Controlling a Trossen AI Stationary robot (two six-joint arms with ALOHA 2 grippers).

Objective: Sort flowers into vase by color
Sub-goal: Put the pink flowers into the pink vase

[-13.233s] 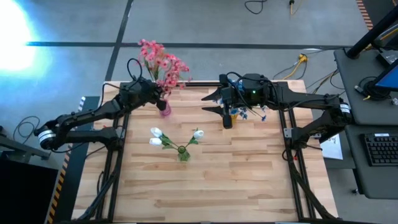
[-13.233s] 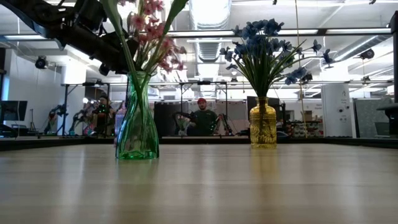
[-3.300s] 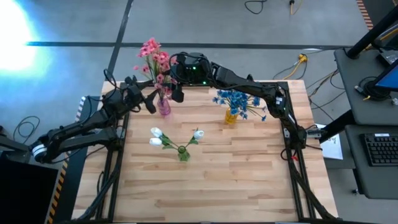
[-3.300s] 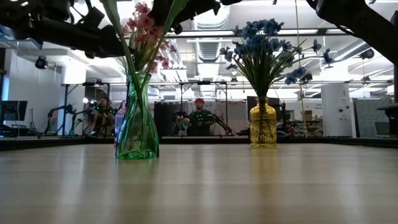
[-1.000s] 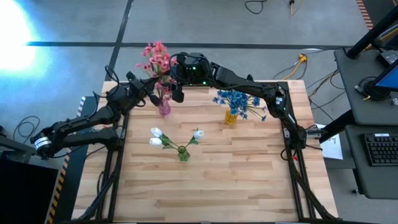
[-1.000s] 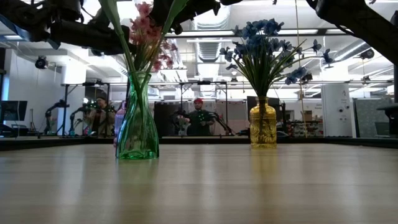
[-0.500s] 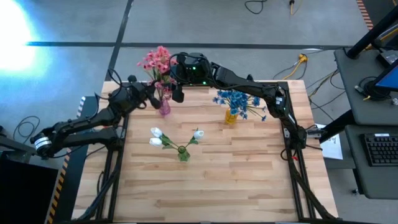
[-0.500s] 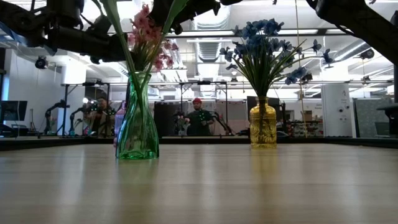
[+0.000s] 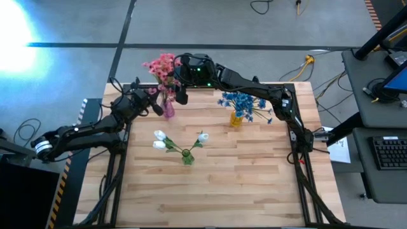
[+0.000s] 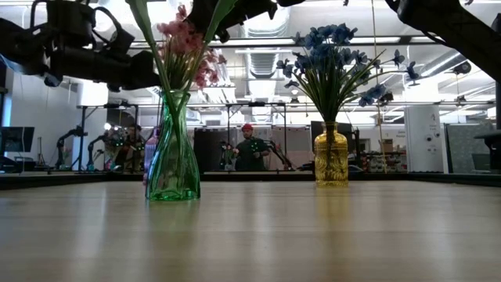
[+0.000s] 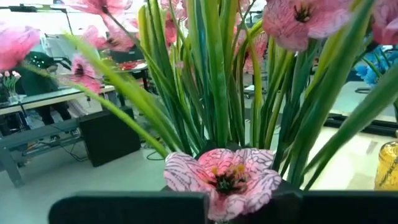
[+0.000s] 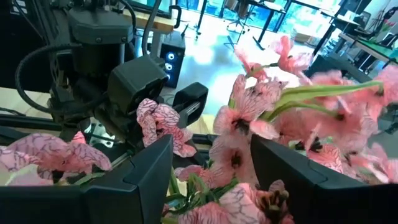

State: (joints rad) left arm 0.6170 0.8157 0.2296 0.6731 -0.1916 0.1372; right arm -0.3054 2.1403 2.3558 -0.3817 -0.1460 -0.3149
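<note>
The pink flowers (image 9: 161, 66) stand in a pink vase (image 9: 168, 111) near the table's far left. My left gripper (image 9: 151, 105) is just left of that vase and shut on one pink flower (image 11: 224, 180). My right gripper (image 12: 211, 180) reaches across from the right, above the bunch, and is open. Its fingers stand on either side of the pink blossoms (image 12: 249, 124); whether they touch, I cannot tell. The blue flowers (image 9: 241, 103) stand in a yellow vase (image 10: 331, 157). The white flowers (image 9: 166, 140) stand in a green vase (image 9: 187, 156). My left gripper has one pink flower between its two fingers, close under the blossom (image 11: 219, 177). The blossom itself hides the place of contact. The gripper comes roughly level from the table's left. In the right wrist view the same blossom (image 12: 158, 124) sits in front of the left fingers (image 12: 189, 99).
The green vase (image 10: 172, 153) stands in the table's middle, nearer than the pink vase. The near half of the table (image 9: 216, 197) is bare wood. Beyond the far edge, a person (image 10: 250, 149) sits in the room; cables (image 9: 305, 63) lie on the floor.
My left gripper has moved a little toward the near edge, staying beside the pink vase. The pink bunch's top has swung slightly toward the right and toward the right gripper. The right arm has moved left to the pink bunch.
</note>
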